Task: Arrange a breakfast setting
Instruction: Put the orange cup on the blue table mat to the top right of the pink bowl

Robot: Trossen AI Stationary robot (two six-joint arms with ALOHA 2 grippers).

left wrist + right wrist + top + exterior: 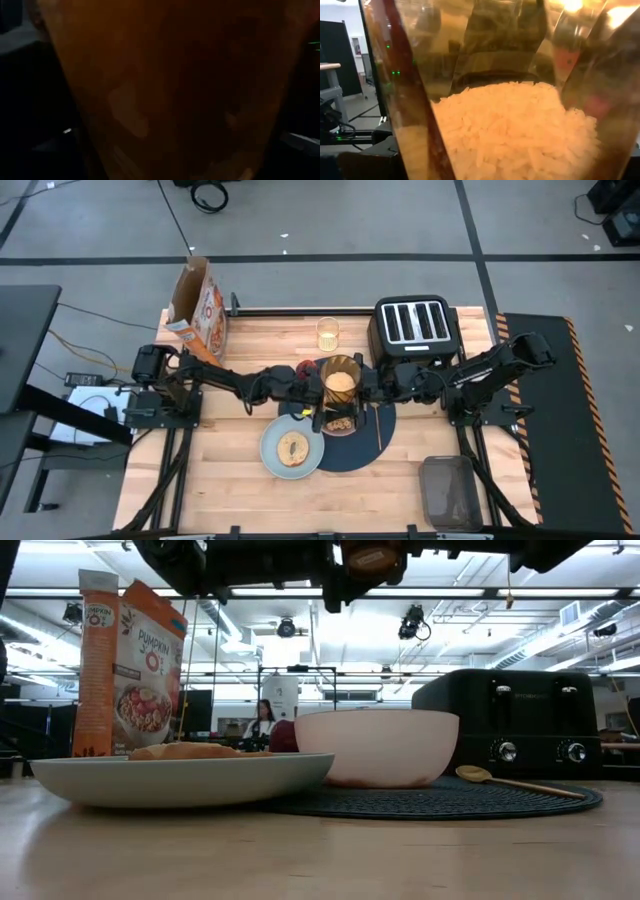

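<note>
An amber cup (340, 380) holding pale grains hangs in the air between my two grippers, over the far side of the tan bowl (341, 424). It fills both wrist views (170, 90) (510, 130). My left gripper (314, 386) is at its left side and my right gripper (367, 384) at its right side. The bowl and the thin gold spoon (378, 426) lie on the dark-blue placemat (365, 448). The pale-blue plate (291, 450) bears the round toasted bread (292, 448). The red apple (304, 370) sits behind my left gripper. My left gripper is on the cup's left wall (324, 383), coming level from the table's left. The cup is upright and lifted clear; it fills the wrist view and hides the fingers. My right gripper is on the cup's right wall (357, 382), coming level from the table's right. The cup hides its fingers too.
The black toaster (415, 328) stands at the far right and the orange cereal box (200, 305) at the far left. A small clear glass (328, 333) stands near the far edge. A dark tray (447, 490) lies at the near right. A person (262, 720) sits in the room behind.
</note>
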